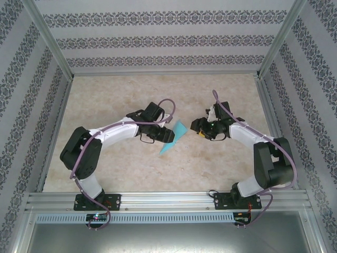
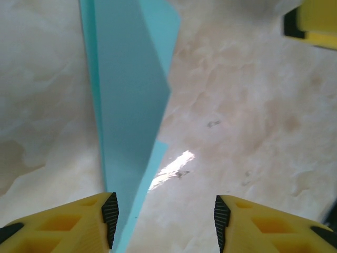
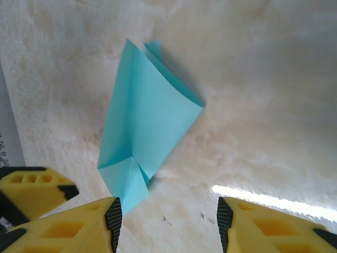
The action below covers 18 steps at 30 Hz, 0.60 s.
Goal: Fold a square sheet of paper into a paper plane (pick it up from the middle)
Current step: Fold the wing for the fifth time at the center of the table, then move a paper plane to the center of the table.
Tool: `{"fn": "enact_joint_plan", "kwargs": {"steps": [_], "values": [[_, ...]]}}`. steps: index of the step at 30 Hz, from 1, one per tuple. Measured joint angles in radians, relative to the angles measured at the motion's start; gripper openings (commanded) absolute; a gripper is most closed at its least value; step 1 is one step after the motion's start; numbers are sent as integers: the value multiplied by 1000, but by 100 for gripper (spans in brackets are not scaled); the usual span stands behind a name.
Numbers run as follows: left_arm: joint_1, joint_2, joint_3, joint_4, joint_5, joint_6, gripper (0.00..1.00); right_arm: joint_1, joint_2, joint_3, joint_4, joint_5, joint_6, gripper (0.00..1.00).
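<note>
The turquoise paper plane [image 1: 174,136] lies folded on the table between the two arms, its point toward the near edge. In the left wrist view the paper plane [image 2: 131,105] runs as a long strip up from beside the left finger [image 2: 108,219]. My left gripper [image 2: 166,221] is open, with the plane's edge and bare table between its pads. In the right wrist view the paper plane [image 3: 147,121] lies ahead and to the left, its tip close to the left finger [image 3: 111,221]. My right gripper [image 3: 168,224] is open and holds nothing. From above, the left gripper [image 1: 164,135] is beside the plane and the right gripper [image 1: 197,128] is a little apart.
The table [image 1: 158,89] is beige marble-patterned, fenced by aluminium rails and patterned walls [image 1: 158,31]. A yellow finger of the other gripper [image 2: 313,23] shows at the top right of the left wrist view. Open tabletop lies behind and in front of the grippers.
</note>
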Motion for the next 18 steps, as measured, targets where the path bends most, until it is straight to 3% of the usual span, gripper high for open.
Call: {"fn": "enact_joint_plan", "kwargs": {"steps": [5, 18], "values": [[-18, 71, 6, -19, -54, 24, 51, 0, -13, -35, 2, 0, 16, 54], [-18, 110, 30, -31, -158, 53, 27, 61, -21, -66, 35, 1, 45, 56]]}}
